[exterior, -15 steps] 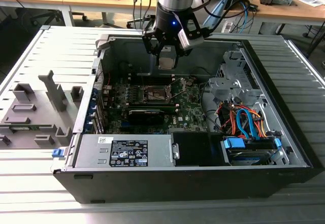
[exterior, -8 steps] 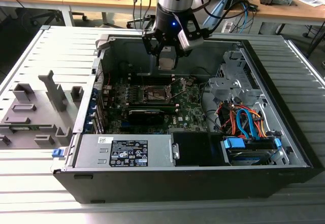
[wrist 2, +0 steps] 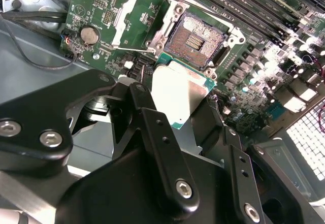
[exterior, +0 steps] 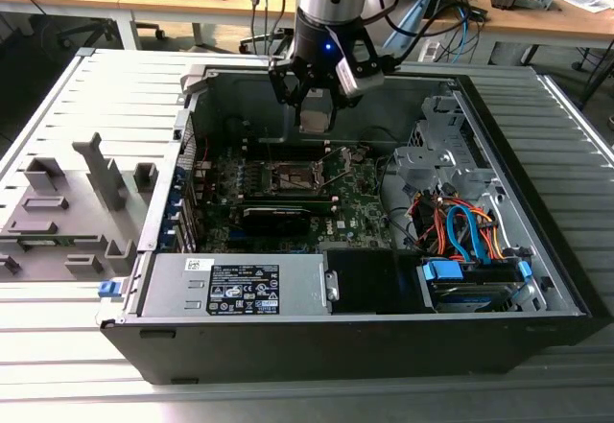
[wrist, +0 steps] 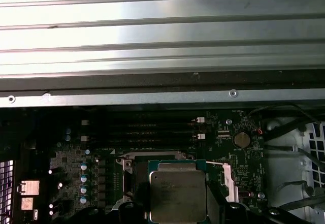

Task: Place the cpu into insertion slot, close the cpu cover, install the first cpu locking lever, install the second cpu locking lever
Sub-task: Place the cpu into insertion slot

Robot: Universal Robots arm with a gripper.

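My gripper (exterior: 315, 108) hangs inside the open computer case, shut on the cpu (exterior: 315, 116), a flat square chip with a silvery face. In both wrist views the cpu (wrist 2: 179, 93) (wrist: 177, 193) sits between the black fingers (wrist 2: 152, 127), held above the motherboard. The insertion slot (wrist 2: 195, 37) (exterior: 291, 176) lies open below it with its dark pin field bare; the chip is apart from it and slightly off to one side. The cpu cover (wrist 2: 123, 23) (wrist: 228, 177) stands swung open beside the socket. Thin wire levers (wrist 2: 129, 49) are raised.
Long black memory slots (wrist: 152, 130) run beside the socket. A coin battery (wrist 2: 90, 34) lies near the cover. A black card (exterior: 278, 214), the power supply (exterior: 235, 284) and a drive bay with orange and blue cables (exterior: 470, 236) fill the case. The metal case wall (wrist: 162, 41) is close behind.
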